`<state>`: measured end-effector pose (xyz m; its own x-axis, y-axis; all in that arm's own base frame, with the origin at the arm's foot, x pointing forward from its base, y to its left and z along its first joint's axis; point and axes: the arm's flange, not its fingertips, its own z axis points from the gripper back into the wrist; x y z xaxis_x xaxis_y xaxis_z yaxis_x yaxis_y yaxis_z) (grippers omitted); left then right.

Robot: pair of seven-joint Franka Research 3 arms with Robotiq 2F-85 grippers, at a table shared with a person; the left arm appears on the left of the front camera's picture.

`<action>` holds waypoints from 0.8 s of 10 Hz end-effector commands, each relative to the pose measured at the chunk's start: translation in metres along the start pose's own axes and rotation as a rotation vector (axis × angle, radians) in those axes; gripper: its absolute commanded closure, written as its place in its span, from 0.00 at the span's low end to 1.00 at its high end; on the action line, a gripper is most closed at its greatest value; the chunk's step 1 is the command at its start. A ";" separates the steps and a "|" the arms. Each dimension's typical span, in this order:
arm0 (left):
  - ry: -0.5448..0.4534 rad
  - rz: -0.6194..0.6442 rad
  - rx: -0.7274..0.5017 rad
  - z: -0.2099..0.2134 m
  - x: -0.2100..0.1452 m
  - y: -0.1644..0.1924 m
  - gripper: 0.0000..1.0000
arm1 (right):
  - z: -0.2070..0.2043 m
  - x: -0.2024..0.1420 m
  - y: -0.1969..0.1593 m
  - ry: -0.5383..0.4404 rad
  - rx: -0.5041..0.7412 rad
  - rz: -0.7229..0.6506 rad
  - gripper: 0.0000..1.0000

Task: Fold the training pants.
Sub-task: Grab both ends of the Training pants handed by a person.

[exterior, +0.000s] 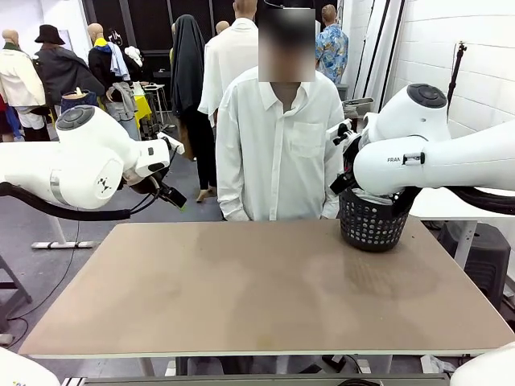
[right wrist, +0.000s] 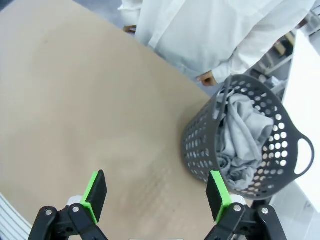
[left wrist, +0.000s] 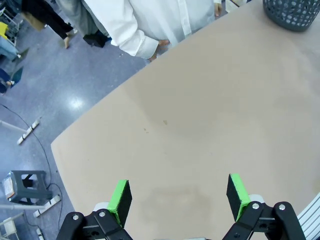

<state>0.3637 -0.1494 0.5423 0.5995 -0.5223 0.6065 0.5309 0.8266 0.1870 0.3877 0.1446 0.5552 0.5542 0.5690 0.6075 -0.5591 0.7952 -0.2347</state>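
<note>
Left fingers [left wrist: 120, 200] and right fingers [right wrist: 95, 195] stand apart, training pants [right wrist: 240, 130] bunched in basket [right wrist: 200, 145] near the right.

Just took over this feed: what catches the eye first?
The black mesh basket at the table's far right corner, grey training pants crumpled inside it. A person in a white shirt stands at the far edge, and the left gripper and right gripper hang open above the tabletop.

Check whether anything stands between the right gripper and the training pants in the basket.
The training pants lie bunched inside the black mesh basket, whose near wall stands between them and the open right gripper. The basket's mouth is uncovered, so a reach from above looks clear.
</note>
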 end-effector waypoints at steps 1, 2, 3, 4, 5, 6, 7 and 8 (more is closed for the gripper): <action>-0.011 -0.011 0.023 0.015 0.001 -0.006 0.00 | 0.008 0.002 -0.006 0.005 -0.031 0.023 0.00; -0.019 -0.015 0.032 0.025 0.004 -0.009 0.00 | 0.018 0.004 -0.007 -0.005 -0.043 0.028 0.00; -0.028 -0.020 0.044 0.032 0.007 -0.011 0.00 | 0.027 0.007 -0.009 -0.017 -0.057 0.031 0.00; -0.039 -0.019 0.053 0.040 0.009 -0.012 0.00 | 0.034 0.008 -0.009 -0.026 -0.064 0.033 0.00; -0.044 -0.022 0.062 0.047 0.011 -0.013 0.00 | 0.040 0.010 -0.009 -0.031 -0.076 0.034 0.00; -0.051 -0.023 0.073 0.054 0.014 -0.012 0.00 | 0.045 0.011 -0.009 -0.038 -0.084 0.034 0.00; -0.061 -0.022 0.081 0.061 0.017 -0.012 0.00 | 0.048 0.011 -0.009 -0.042 -0.090 0.032 0.00; -0.079 -0.019 0.097 0.067 0.020 -0.011 0.00 | 0.049 0.012 -0.009 -0.046 -0.094 0.029 0.00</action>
<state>0.3319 -0.1529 0.5986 0.5227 -0.5387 0.6608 0.5207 0.8154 0.2529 0.3689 0.1333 0.6007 0.4962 0.5731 0.6521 -0.5289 0.7952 -0.2964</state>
